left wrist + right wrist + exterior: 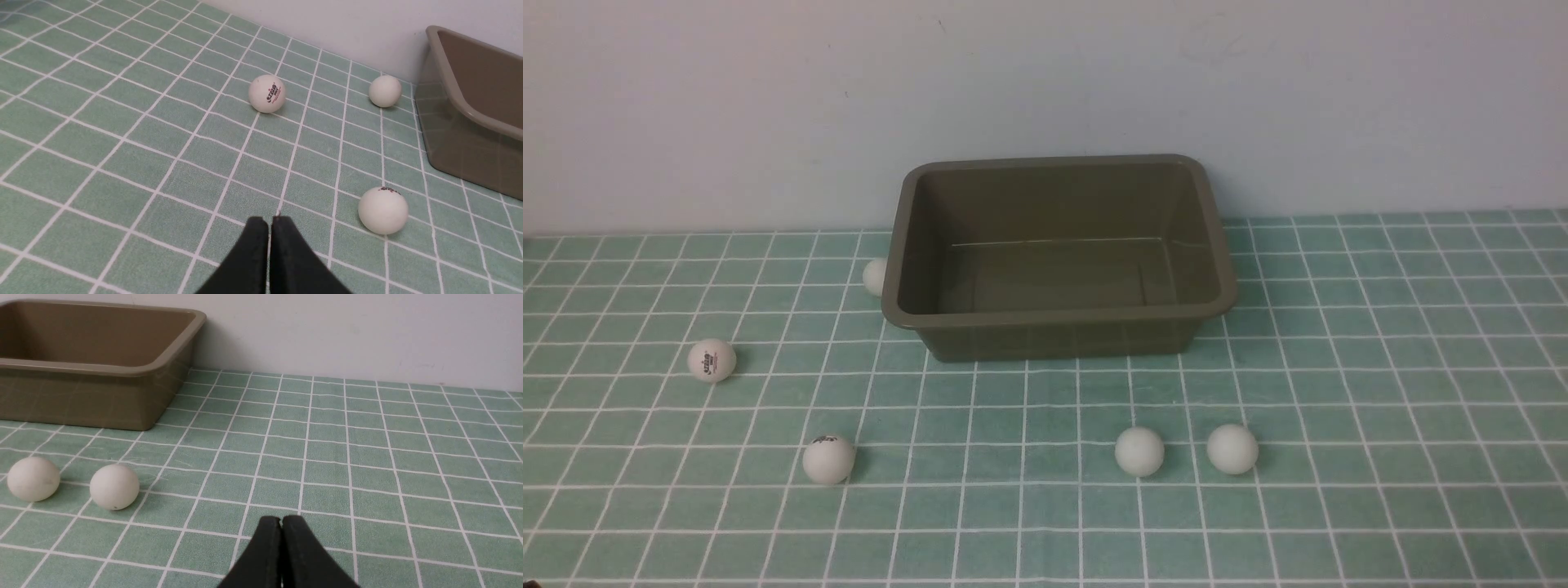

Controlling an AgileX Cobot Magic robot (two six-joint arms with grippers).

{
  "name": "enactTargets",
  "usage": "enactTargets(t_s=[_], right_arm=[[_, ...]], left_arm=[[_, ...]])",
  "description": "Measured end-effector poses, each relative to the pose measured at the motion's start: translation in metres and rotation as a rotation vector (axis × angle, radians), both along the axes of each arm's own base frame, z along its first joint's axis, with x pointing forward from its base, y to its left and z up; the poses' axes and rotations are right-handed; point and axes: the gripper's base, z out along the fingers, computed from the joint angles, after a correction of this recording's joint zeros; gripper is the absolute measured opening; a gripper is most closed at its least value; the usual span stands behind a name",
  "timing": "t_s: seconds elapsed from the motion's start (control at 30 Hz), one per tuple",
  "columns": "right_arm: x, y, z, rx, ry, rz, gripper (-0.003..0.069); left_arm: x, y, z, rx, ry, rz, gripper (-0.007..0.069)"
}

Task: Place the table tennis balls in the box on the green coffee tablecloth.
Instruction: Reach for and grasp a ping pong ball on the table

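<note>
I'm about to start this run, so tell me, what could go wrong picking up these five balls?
The middle front ball and the right front ball lie close together; grabbing one may send the other rolling. The far ball sits close to the left wall of the box, leaving a finger little room. The left gripper and right gripper are shut; lowered so, they would likely push a ball away.

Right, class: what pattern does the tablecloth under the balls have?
A teal-green tablecloth with a grid of thin white lines; clearest in the front view.

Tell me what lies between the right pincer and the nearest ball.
Nothing but bare tablecloth separates the right pincer from the nearest ball, as the right wrist view shows.
</note>
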Motion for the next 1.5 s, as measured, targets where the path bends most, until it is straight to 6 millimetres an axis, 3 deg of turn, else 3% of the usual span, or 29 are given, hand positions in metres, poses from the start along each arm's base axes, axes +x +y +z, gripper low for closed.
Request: enactTargets(t_s=[0.4,0.67,1.0,1.13,1.2,1.23,1.37,1.4,1.5], right_arm=[[0.000,-0.001,0.000,-0.022,0.001,-0.001,-0.0016],[0.001,-0.007,0.001,-0.318,-0.028,-0.015,-0.0016],[0.002,-0.008,0.006,-0.336,-0.103,-0.033,-0.0016],[0.002,-0.007,0.013,-0.133,-0.167,-0.058,-0.0016],[0.003,-0.007,0.018,0.085,-0.213,-0.084,-0.0016],[0.003,-0.007,0.019,0.085,-0.218,-0.085,-0.0016],[0.002,-0.013,0.028,0.696,-0.306,-0.165,-0.0016],[0.002,-0.013,0.029,0.720,-0.308,-0.169,-0.0016],[0.001,-0.018,0.030,1.029,-0.334,-0.220,-0.0016]], left_arm=[[0.000,0.000,0.000,0.000,0.000,0.000,-0.0004],[0.000,0.000,0.000,0.000,0.000,0.000,-0.0004],[0.000,0.000,0.000,0.000,0.000,0.000,-0.0004],[0.000,-0.002,0.000,-0.080,-0.006,0.003,-0.0004],[0.000,-0.005,0.000,-0.210,-0.015,0.009,-0.0004],[0.000,-0.005,0.000,-0.213,-0.016,0.010,-0.0004],[0.001,-0.013,0.002,-0.519,-0.031,0.010,-0.0004],[0.001,-0.014,0.002,-0.535,-0.033,0.010,-0.0004],[0.002,-0.016,0.007,-0.646,-0.076,0.009,-0.0004]])
